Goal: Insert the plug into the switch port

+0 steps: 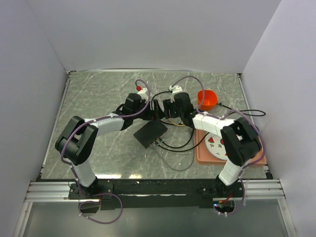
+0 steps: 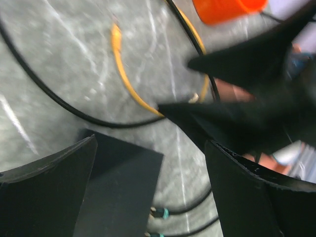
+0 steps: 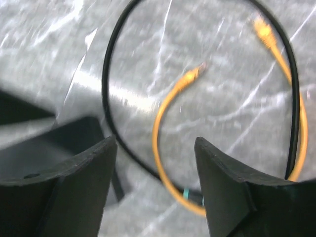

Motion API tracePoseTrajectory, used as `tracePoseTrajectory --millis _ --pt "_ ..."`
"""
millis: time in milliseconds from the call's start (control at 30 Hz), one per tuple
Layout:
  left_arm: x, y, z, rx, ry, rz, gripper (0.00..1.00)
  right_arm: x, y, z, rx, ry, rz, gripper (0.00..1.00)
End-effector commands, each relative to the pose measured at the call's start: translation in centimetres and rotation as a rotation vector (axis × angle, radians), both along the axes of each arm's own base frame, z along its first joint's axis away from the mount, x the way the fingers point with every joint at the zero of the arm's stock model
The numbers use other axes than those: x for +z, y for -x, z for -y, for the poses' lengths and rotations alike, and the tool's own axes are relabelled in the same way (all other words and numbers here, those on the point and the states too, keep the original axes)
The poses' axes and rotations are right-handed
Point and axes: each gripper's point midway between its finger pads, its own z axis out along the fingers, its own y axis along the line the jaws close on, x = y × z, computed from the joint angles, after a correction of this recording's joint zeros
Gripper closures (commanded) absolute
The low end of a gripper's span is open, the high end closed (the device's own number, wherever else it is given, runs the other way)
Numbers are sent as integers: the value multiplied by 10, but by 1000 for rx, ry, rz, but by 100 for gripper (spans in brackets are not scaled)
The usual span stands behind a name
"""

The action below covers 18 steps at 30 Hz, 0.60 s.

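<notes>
Currently left tool [image 2: 150,148] wide open, empty, above switch [image 2: 123,187]; right tool [image 3: 154,143] open (empty) above yellow cable [image 3: 155,128].

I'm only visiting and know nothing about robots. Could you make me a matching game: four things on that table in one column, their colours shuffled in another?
Things:
1. switch
2. bowl
3. cable with both plugs lying free
4. tray

Colours:
A. pale pink
B. yellow
C. black
D. bright orange

Pairs: 1-C, 2-D, 3-B, 4-A
</notes>
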Motion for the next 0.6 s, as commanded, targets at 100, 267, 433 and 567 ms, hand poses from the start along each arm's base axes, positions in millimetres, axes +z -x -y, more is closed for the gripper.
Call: tracePoseTrajectory --millis 100,267,433,567 --pt "14 20 -3 -86 36 -8 3 23 -43 -22 -34 -31 72 38" --pt "15 19 -17 -49 42 -11 3 -9 -46 -29 -45 31 -22 47" --pt "23 17 -38 23 50 -2 3 -35 -46 -26 -101 115 -92 49" --pt "32 7 -64 150 17 30 3 -45 -39 -20 -128 136 -121 50"
